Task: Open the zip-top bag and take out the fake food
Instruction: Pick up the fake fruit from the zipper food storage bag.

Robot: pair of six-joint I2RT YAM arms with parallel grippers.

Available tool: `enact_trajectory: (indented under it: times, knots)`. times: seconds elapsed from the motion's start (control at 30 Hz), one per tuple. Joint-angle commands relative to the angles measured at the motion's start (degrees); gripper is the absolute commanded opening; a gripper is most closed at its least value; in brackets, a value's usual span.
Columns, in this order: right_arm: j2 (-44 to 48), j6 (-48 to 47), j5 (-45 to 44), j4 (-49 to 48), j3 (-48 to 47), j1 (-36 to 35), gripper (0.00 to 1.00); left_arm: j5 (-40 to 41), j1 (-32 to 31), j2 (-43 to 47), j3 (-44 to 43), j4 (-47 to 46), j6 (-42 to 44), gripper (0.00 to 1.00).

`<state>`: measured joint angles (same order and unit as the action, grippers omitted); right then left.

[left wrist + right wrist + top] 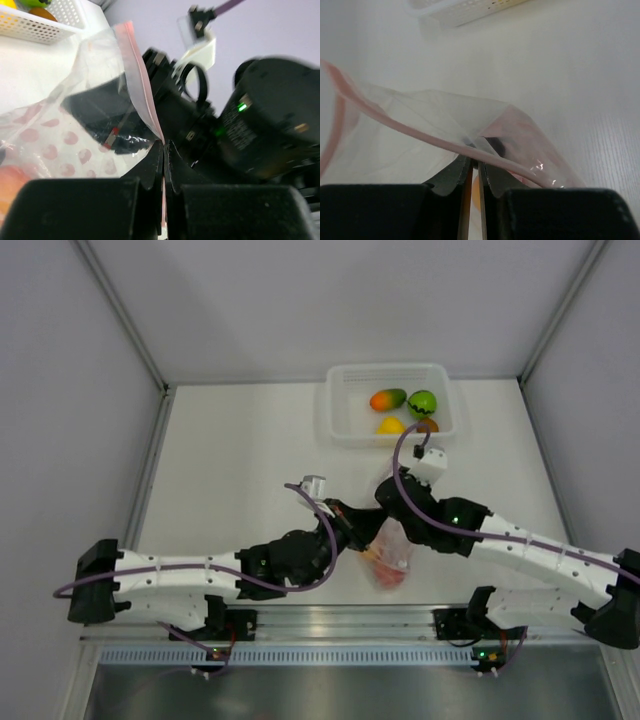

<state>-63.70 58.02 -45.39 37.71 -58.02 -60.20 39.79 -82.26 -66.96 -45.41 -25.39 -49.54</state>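
Fruits (pixel 422 402), 4 plastic, are lying in the white rectangular tray (pixel 360 439) behind; only the left gripper (pixel 164 146) is clamping the clear crinkly zip-top bag (pixel 395 540), its contents blurred.

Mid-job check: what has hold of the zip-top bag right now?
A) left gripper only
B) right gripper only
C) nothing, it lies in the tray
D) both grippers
A: only the left gripper is pinched shut on the pink zip strip of the zip-top bag.
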Motion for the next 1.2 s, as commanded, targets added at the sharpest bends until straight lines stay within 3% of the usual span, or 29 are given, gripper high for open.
enact_trajectory:
  times: [0.0,0.27,0.4,0.57,0.87,1.17]
  knots:
    - [2.53,2.45,2.22,-6.15,4.83,-0.26,0.10,3.62,-0.36,3.41,1.11,-1.95,-0.03,0.00]
    - [1.74,-0.27,1.62,-9.59,5.73,-5.01,0.09,7.05,-0.27,4.12,1.46,-1.86,1.55,0.00]
    - [0.34,-9.29,2.57,-15.38,5.72,-8.43,0.09,8.37,-0.18,4.20,2.69,-1.86,0.33,0.00]
    - [-3.35,-12.85,6.80,-19.17,6.69,-10.37,0.09,10.66,-0.27,6.04,5.76,-1.86,-1.17,0.00]
    - [-5.56,-10.65,8.65,-14.87,7.57,-10.02,0.08,12.24,-0.27,12.37,9.55,-1.77,-0.03,0.00]
    - [-10.56,-11.53,15.86,-7.83,4.85,-7.56,0.10,9.43,-0.27,15.63,14.55,-1.60,-3.19,0.00]
